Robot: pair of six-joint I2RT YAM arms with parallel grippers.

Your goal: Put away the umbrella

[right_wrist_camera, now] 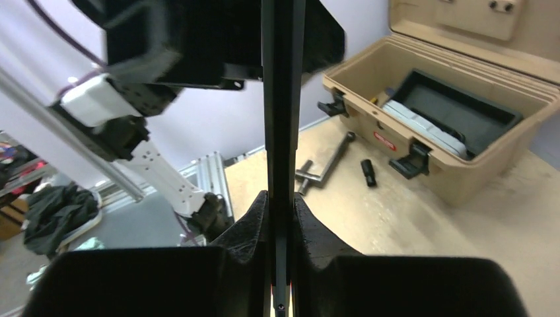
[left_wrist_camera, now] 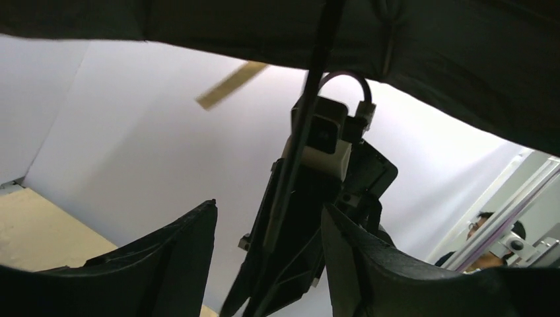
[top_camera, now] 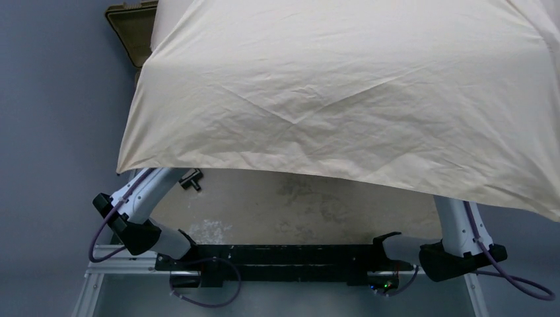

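Observation:
The umbrella (top_camera: 343, 99) is spread wide, and its beige canopy covers most of the table in the top view, hiding both grippers there. In the right wrist view my right gripper (right_wrist_camera: 280, 196) is shut on a dark straight bar of the umbrella's frame (right_wrist_camera: 282, 99), which runs upward between the fingers. In the left wrist view my left gripper (left_wrist_camera: 269, 206) stands open under the dark underside of the canopy (left_wrist_camera: 462, 66). Nothing touches its fingers. Beyond them is the right arm's wrist (left_wrist_camera: 323, 132), with the same dark bar (left_wrist_camera: 310, 86) in front of it.
An open tan hard case (right_wrist_camera: 455, 125) sits at the table's far left corner (top_camera: 132, 26), with a dark tray inside. A metal T-shaped tool (right_wrist_camera: 323, 168) and a small black piece (right_wrist_camera: 368, 173) lie on the wooden tabletop in front of it. Both arms (top_camera: 142, 205) (top_camera: 459, 231) reach up under the canopy.

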